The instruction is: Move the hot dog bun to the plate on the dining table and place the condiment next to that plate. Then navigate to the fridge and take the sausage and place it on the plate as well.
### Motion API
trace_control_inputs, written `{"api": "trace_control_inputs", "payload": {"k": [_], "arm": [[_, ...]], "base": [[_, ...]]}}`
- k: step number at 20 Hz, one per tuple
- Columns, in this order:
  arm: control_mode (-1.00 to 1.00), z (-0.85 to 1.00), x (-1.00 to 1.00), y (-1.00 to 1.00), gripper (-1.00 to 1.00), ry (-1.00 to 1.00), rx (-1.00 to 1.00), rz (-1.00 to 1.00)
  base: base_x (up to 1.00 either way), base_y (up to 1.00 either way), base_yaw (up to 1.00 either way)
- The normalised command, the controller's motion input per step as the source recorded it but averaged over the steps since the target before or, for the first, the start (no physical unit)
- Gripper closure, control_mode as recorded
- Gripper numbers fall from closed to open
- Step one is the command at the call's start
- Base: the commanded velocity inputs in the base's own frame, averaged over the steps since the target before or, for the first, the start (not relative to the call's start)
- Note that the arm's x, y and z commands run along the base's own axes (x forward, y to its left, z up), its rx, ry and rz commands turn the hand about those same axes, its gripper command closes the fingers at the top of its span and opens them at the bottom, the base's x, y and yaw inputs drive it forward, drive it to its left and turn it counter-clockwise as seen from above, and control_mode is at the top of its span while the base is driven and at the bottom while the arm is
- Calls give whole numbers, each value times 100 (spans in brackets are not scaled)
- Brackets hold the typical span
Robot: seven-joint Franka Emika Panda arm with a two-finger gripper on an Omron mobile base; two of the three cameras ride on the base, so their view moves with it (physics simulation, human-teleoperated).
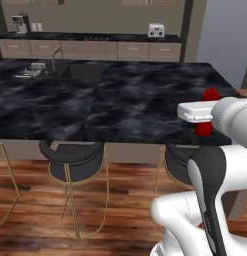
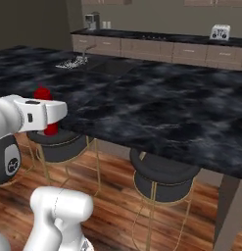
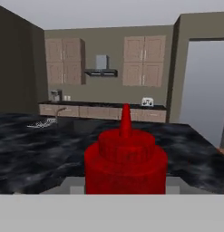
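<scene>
Where counter ends, red ridged-cap condiment bottle, upright

1. A big black stone counter spread out ahead of the pincer and off to both sides.
2. Dark round stools with thin gold legs stood under its near edge, below the pincer.
3. The floor was shiny brown wood.
4. Far ahead of the pincer, light wood cupboards ran along a brown-grey wall.
5. A white toaster and a coffee machine sat on top of them.
</scene>
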Motion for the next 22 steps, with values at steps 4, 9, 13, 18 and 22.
{"api": "trace_control_inputs", "payload": {"k": [4, 9, 13, 18, 22], "arm": [[100, 0, 0, 0, 100, 0, 0, 0], [100, 0, 0, 0, 100, 0, 0, 0], [100, 0, 0, 0, 100, 0, 0, 0], [100, 0, 0, 0, 100, 0, 0, 0], [100, 0, 0, 0, 100, 0, 0, 0]], "base": [[0, 100, 0], [0, 100, 0], [0, 100, 0], [3, 100, 0], [4, 100, 0]]}}
